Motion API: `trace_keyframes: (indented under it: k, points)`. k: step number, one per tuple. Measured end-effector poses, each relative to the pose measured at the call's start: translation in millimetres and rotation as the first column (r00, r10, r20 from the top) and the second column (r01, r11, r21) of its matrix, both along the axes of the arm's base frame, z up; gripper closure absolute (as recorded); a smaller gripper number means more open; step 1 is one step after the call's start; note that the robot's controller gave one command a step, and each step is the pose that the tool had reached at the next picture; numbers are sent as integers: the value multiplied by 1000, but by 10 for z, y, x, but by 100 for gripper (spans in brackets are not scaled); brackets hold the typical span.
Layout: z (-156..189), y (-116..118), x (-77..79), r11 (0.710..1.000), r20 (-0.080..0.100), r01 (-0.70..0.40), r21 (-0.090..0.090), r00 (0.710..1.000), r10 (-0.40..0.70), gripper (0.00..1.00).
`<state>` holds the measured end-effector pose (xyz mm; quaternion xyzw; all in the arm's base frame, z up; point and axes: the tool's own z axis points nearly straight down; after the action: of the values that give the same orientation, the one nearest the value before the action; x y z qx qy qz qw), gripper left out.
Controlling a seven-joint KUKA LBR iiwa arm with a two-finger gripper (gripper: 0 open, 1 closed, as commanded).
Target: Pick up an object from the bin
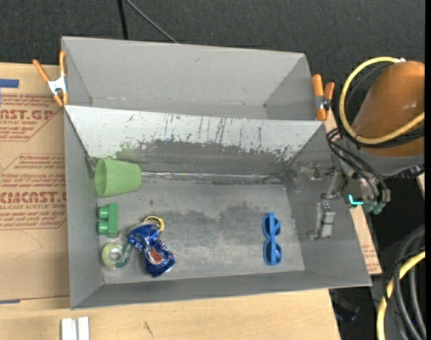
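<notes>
Grey metal, the gripper [323,222] hangs low over the sloping right wall of the grey metal bin [194,83], near the front right corner. Whether its jaws stand apart or together cannot be told from this angle, and nothing shows between them. Behind it, the wrist carries a tangle of cables and a rounded orange cover [385,108] beyond the bin's right rim.

The nearest thing is a small blue plastic piece shaped like a pair of spectacles [271,239]. It lies flat on the bin floor just left of the gripper, clear of it.

The rest lie well apart at the left end of the floor. A pale green plastic cup [117,177] lies on its side by the back wall. In front of it sits a small green two-knobbed plastic block [108,219]. A crumpled blue foil wrapper with a red patch [152,251] lies in the front left corner, touching a small clear round piece [113,255] on its left.
</notes>
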<state>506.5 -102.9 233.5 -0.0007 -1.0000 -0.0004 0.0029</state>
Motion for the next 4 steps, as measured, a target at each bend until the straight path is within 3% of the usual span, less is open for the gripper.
trace_keyframes:
  k: [1,2,3,4]
  points:
    - [-1683,330,-177,999,0,36,1,999,-36,0]
    - [-1481,-393,-205,991,8,-131,-3,991,131,0]
    - [-1632,105,-135,929,12,-371,-2,929,371,0]
    - [-1612,-44,-210,898,23,-440,-8,897,440,0]
